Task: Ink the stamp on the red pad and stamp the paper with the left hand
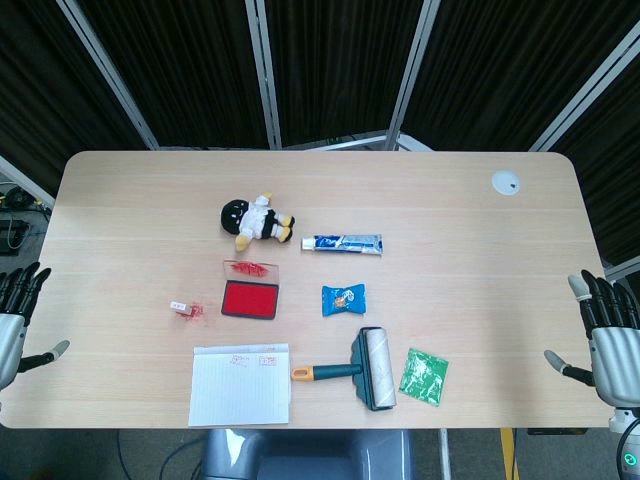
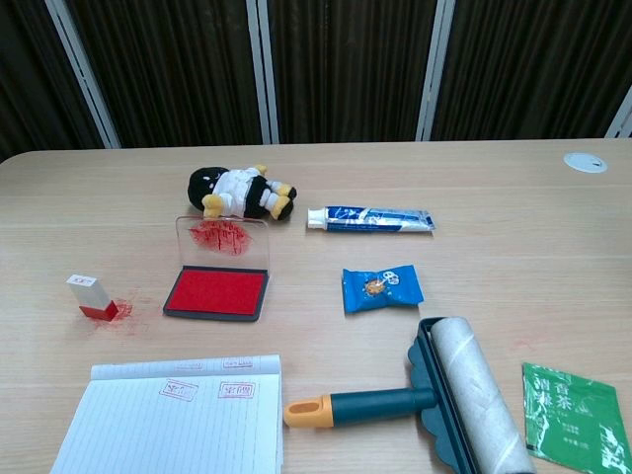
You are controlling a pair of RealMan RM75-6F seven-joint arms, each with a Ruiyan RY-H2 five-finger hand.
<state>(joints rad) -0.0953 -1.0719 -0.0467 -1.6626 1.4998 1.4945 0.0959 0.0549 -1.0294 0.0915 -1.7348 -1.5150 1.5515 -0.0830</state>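
The fingers (image 1: 22, 284) of the left hand (image 1: 12, 320) are spread apart and point up and away from the robot, with the thumb standing out to the side; they hold nothing. This hand hangs off the left edge of the counter (image 1: 450, 220), far to the left of the red pad (image 1: 249, 299), and only the head view shows it. The right hand (image 1: 610, 338) has the same pose at the right edge of the counter: its fingers are apart, upright and empty, the thumb pointing inward toward the pad, and it is well apart from every object. The stamp (image 2: 94, 297) stands on the counter just to the left of the red pad, not touching it, with red ink marks on the wood around its base. The pad lies open, and its clear lid (image 2: 223, 237), smeared with red, stands up at the far side. The paper (image 2: 173, 422), a lined notepad, lies in front of the pad, near the robot's edge of the counter, and it carries four red stamp prints close to its top edge. Behind the pad lies a plush doll (image 2: 235, 192); to the right of the pad are a toothpaste tube (image 2: 370, 219), a blue snack packet (image 2: 381, 287), a lint roller (image 2: 434, 400) and a green sachet (image 2: 576, 416).
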